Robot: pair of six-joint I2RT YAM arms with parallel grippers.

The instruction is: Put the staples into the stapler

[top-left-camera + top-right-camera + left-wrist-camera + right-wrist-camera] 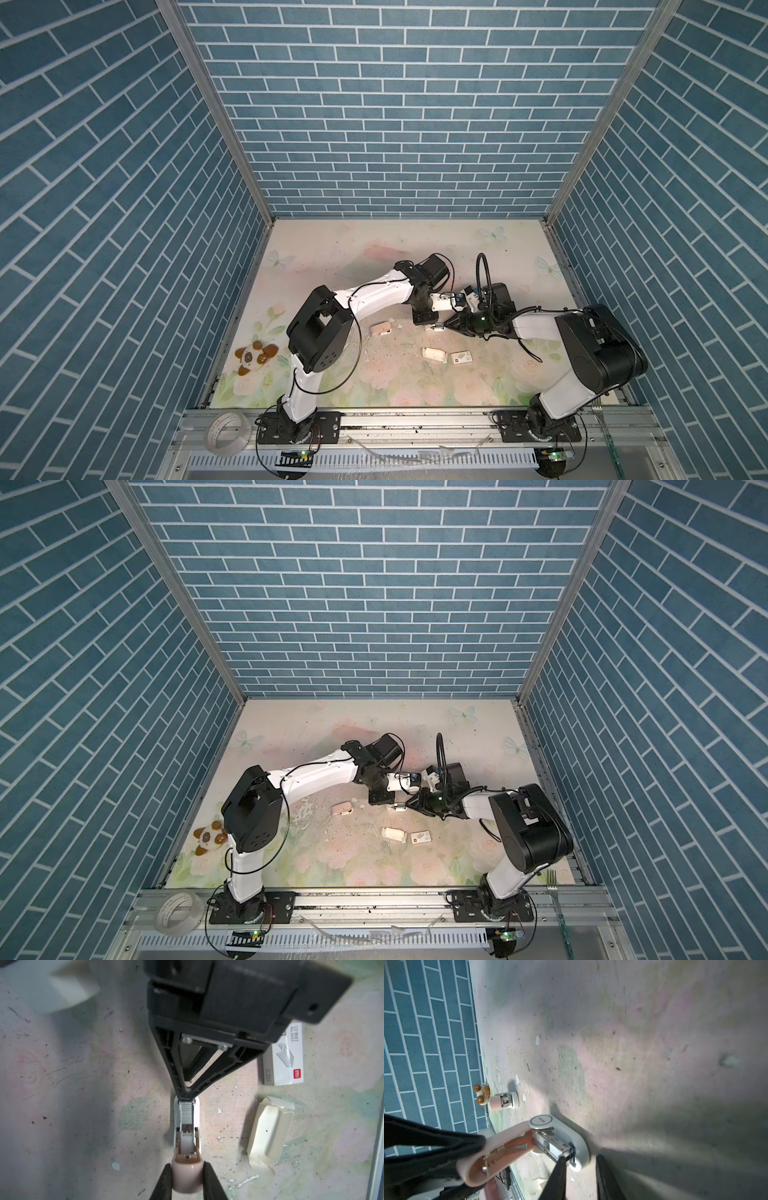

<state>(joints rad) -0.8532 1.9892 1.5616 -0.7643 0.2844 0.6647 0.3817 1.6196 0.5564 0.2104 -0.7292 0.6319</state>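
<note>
The small stapler point(187, 1126) rests on the mat with its pink lid point(188, 1176) swung up. My left gripper point(187, 1164) is shut on that lid's tip and holds it up. A silver strip of staples point(186, 1112) lies in the open magazine. My right gripper point(581, 1157) is at the stapler's front end with its jaws a little apart and nothing clamped; one fingertip point(562, 1160) touches the magazine's end. Both top views show the stapler point(436, 328) point(399, 807) between the two grippers.
A white cardboard tray point(268, 1132) and a white sleeve with a red mark point(284, 1059) lie nearer the front. A second pink-and-white stapler point(380, 328) lies to the left. A panda toy point(254, 355) sits by the left wall, a tape roll point(226, 430) on the front rail.
</note>
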